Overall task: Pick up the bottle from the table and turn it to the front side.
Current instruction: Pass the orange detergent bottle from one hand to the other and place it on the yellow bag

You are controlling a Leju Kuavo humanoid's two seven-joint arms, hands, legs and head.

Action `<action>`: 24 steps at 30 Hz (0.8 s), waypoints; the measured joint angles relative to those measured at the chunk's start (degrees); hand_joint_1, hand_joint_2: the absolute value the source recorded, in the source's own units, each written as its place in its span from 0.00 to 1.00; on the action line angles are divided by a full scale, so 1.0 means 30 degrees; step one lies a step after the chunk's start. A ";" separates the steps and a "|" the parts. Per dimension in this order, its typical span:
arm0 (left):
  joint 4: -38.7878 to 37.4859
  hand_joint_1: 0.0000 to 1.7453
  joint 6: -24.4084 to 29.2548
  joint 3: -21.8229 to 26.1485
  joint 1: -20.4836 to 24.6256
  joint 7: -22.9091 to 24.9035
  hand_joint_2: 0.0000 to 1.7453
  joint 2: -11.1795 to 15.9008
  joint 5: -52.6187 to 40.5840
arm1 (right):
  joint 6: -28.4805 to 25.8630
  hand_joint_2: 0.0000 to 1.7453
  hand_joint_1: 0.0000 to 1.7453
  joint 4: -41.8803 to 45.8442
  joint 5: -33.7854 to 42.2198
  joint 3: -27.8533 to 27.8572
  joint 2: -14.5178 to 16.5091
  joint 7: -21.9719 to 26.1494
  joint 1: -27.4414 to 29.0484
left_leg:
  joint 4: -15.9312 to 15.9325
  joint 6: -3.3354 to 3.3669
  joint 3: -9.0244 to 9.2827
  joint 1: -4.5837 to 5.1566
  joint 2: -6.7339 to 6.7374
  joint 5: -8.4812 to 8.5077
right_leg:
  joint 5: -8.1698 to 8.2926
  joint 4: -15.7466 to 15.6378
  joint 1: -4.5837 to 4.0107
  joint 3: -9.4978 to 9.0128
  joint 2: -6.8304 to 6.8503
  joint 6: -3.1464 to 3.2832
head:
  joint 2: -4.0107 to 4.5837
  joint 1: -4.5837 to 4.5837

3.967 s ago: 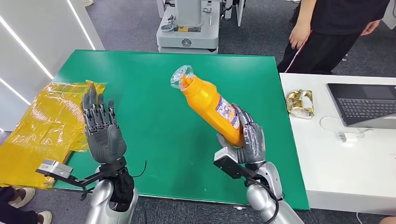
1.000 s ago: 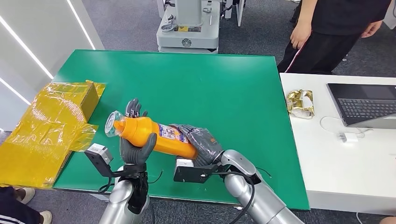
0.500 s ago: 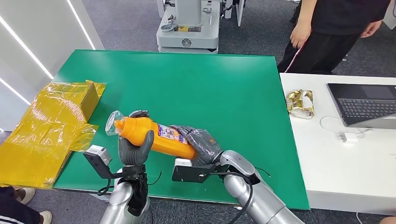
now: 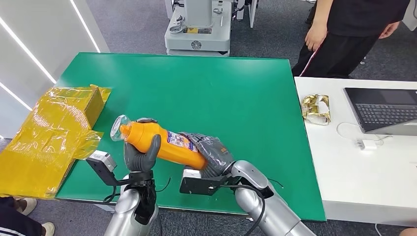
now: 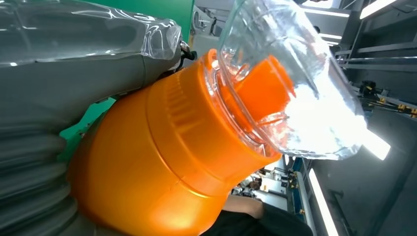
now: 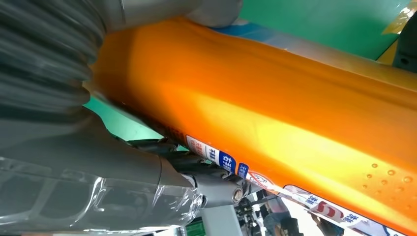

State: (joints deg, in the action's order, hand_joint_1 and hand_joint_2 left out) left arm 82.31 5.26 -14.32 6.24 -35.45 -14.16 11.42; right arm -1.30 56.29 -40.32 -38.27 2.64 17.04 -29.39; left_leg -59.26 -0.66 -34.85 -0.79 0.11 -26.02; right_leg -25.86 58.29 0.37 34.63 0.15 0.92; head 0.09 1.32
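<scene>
An orange bottle (image 4: pixel 162 141) with a clear cap (image 4: pixel 117 128) and a printed label lies almost level above the near part of the green table (image 4: pixel 206 88), cap pointing left. My right hand (image 4: pixel 210 152) grips its base end. My left hand (image 4: pixel 141 155) wraps the neck end from below, thumb up against the front. The left wrist view has the orange shoulder (image 5: pixel 162 162) and clear cap (image 5: pixel 295 93) close up. In the right wrist view the orange body (image 6: pixel 275 113) and its label strip (image 6: pixel 314 206) lie against the grey hand (image 6: pixel 59 123).
A box wrapped in yellow film (image 4: pixel 54 130) sits at the table's left edge. A white table (image 4: pixel 364 167) on the right carries a laptop (image 4: pixel 383 110), a cable and a gold wrapper (image 4: pixel 315 109). A person (image 4: pixel 349 34) stands beyond the far right corner. A grey machine base (image 4: pixel 199 27) stands behind the table.
Four seconds ago my right hand held the bottle tilted up alone, left hand apart. Since then the bottle came down to my left hand, whose fingers have closed round the neck end.
</scene>
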 joint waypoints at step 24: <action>0.0011 1.00 0.2253 -0.0157 0.0953 -0.0403 1.00 0.0076 0.0373 | -1.1163 1.00 0.00 0.6564 0.6699 0.2302 0.1082 0.3575 0.3920 | 0.0005 0.0000 -0.0005 0.0000 0.0000 -0.0003 | -0.0004 0.0000 -0.0001 -0.0001 0.0005 -0.0001 | 0.0000 0.0000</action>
State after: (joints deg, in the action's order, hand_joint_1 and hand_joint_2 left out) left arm 82.35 12.02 -14.79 9.10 -36.65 -13.93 12.54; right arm -34.79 75.98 -20.22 -31.36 5.89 27.77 -17.63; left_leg -59.25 -0.66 -34.86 -0.79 0.10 -26.03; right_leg -25.87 58.29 0.37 34.63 0.17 0.91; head 0.09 1.32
